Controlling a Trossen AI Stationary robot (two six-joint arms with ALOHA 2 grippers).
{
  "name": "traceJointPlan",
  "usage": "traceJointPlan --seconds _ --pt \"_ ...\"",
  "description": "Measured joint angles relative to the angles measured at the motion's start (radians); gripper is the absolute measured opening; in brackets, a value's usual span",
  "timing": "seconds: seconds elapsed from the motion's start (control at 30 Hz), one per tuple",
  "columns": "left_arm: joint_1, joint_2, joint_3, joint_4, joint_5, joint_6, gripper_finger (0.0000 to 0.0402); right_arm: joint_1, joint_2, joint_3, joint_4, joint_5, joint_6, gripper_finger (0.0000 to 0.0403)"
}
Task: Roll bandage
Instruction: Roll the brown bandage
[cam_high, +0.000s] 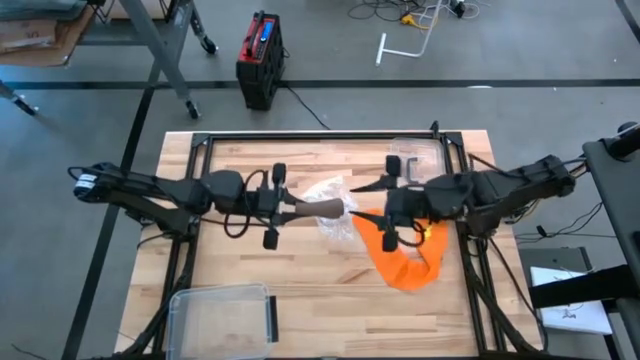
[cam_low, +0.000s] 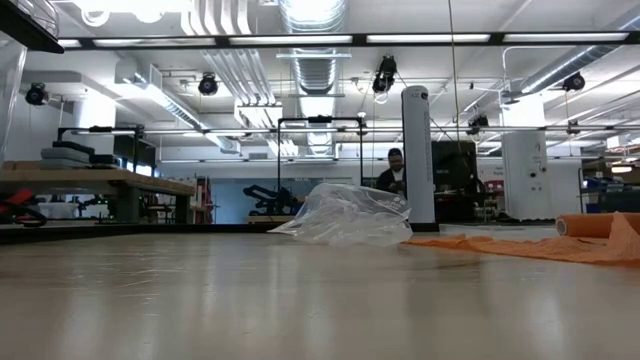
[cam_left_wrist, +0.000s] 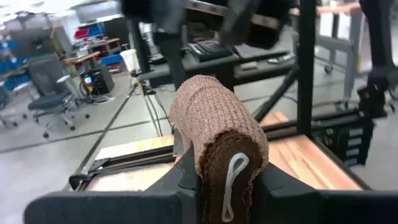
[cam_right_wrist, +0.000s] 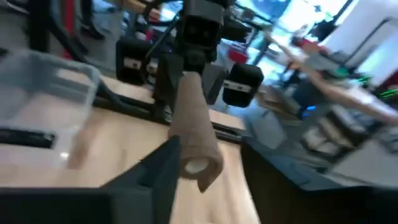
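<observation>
Mid-table, both arms met over the boards in the high view: the left gripper (cam_high: 292, 208) reached in from nine o'clock and was clamped on one end of the brown bandage roll (cam_high: 326, 208), its fingers pressed against the roll's sides as the left wrist view showed (cam_left_wrist: 217, 149). The right gripper (cam_high: 372, 214) came in from three o'clock; in its own wrist view its two fingers (cam_right_wrist: 158, 168) stood apart on either side of the roll's free end (cam_right_wrist: 193, 140), not pinching it. The roll hung above the table, level between the two tools, at the centre of the work area. Judgement: the step in hand looked like a re-grip during winding, so the right tool would do well to close squarely on the roll's end, in line with its axis, while the left held firm; a skewed bite could telescope the layers or let the loose outer flap, seen at the near end in the right wrist view, spring open. Count: one bandage roll; one orange cloth (cam_high: 405, 258) at about four o'clock of centre; one crumpled clear plastic bag (cam_high: 335, 222) beneath the roll; two clear plastic containers, one at seven o'clock (cam_high: 222, 318), one at one o'clock (cam_high: 415, 158); two grippers.
</observation>
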Motion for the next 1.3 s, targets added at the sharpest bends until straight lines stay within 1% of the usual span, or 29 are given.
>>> traceJointPlan --seconds 0.13,0.2,0.27,0.37,0.47,0.57,0.67,0.83,0.97,1.07,1.17,1.3 --pt "-0.028 0.017 0.0 0.045 0.0 0.051 0.0049 -0.021 0.042 -0.002 0.069 -0.069 0.033 0.0231" --pt "-0.035 0.017 0.0 0.062 0.0 0.076 0.0049 -0.02 0.075 -0.003 0.118 -0.106 0.045 0.0253" --pt "-0.036 0.016 0.0 0.066 -0.001 0.093 0.0049 -0.019 0.1 -0.003 0.161 -0.117 0.054 0.027" --pt "-0.037 0.015 0.0 0.076 -0.002 0.099 0.0049 -0.026 0.118 -0.003 0.183 -0.097 0.05 0.0284" --pt "-0.039 0.014 0.0 0.085 -0.003 0.099 0.0049 -0.041 0.128 -0.003 0.177 -0.089 0.071 0.0284" --pt "-0.045 0.012 0.0 0.086 -0.003 0.1 0.0049 -0.047 0.128 -0.003 0.164 -0.094 0.088 0.0267" --pt "-0.053 0.008 0.0 0.087 -0.003 0.11 0.0049 -0.048 0.128 -0.003 0.163 -0.097 0.087 0.0238" --pt "-0.063 0.007 -0.001 0.09 -0.012 0.117 0.0049 -0.05 0.128 -0.003 0.148 -0.104 0.068 0.0162" --pt "-0.064 0.007 -0.001 0.085 -0.013 0.081 0.0059 -0.048 0.128 0.001 0.143 -0.104 -0.005 0.0087" --pt "-0.065 0.0 -0.001 0.069 -0.026 0.038 0.0086 -0.041 0.128 0.011 0.138 -0.099 -0.116 0.0046" --pt "-0.065 -0.028 -0.001 0.021 -0.026 0.009 0.0127 -0.036 0.128 0.012 0.14 -0.093 -0.27 0.0044" --pt "-0.066 -0.081 -0.001 -0.051 -0.024 -0.04 0.0192 -0.035 0.127 0.016 0.152 -0.089 -0.394 0.0049"
